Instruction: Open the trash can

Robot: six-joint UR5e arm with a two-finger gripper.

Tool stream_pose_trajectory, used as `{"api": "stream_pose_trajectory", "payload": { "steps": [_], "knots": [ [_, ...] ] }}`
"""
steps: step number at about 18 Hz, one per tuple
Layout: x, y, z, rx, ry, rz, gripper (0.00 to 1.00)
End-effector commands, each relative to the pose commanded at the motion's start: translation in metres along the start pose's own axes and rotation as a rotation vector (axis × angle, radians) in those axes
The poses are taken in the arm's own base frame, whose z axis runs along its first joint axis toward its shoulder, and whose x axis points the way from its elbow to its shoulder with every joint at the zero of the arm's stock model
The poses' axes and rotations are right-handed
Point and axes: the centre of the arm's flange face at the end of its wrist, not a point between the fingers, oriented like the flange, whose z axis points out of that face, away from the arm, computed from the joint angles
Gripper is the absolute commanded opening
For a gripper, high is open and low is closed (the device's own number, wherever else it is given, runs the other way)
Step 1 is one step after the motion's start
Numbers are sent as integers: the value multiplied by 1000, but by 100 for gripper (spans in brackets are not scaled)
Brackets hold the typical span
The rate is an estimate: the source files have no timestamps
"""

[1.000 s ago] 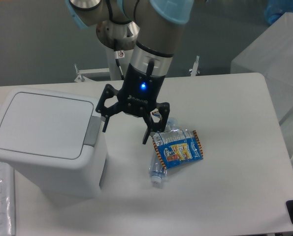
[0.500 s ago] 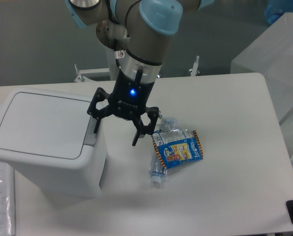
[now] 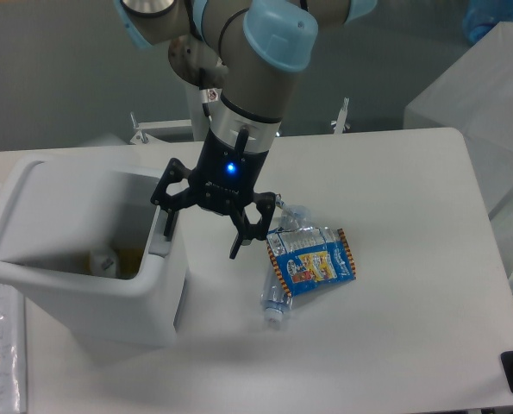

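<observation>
A large white boxy plastic trash can with rounded corners (image 3: 109, 297) stands at the 8 o'clock side of the white bench (image 3: 411, 259), its mouth facing straight up and its lid no longer covering the opening, so the inside walls show. The bin's long axis runs roughly from 9 o'clock to 3 o'clock across the view, slightly skewed, with its grey push-button tab (image 3: 160, 235) on the rim at the 3 o'clock end. Yellowish and pale scraps lie at the bottom of the bin, too dim to tell what they are.

The black two-finger end effector (image 3: 202, 235) of the grey-and-blue arm hangs over that 3 o'clock rim, a blue light glowing on its body. Its fingers are spread wide apart, holding nothing: one fingertip (image 3: 168, 228) sits at the grey tab, seemingly touching it, while the other points down at the bare bench just beside the bin.

At 4 o'clock from the end effector, near the bench's middle, a crumpled clear plastic bottle (image 3: 278, 302) lies on its side, its capped end toward 7 o'clock. A blue and yellow snack packet with a dark striped edge (image 3: 312, 261) lies across the bottle, touching it. Both are well apart from the bin's wall
</observation>
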Motion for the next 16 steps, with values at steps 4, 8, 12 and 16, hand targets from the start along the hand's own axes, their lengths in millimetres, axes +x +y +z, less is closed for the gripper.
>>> {"api": "stream_pose_trajectory", "payload": {
  "steps": [4, 8, 12, 16],
  "knots": [
    [2, -10, -12, 38, -8, 15, 100],
    [-12, -22, -32, 92, -42, 26, 100],
    [-107, -8, -17, 136, -118, -35, 100],
    [-200, 20, 11, 120, -161, -14, 100]
  ]
}}
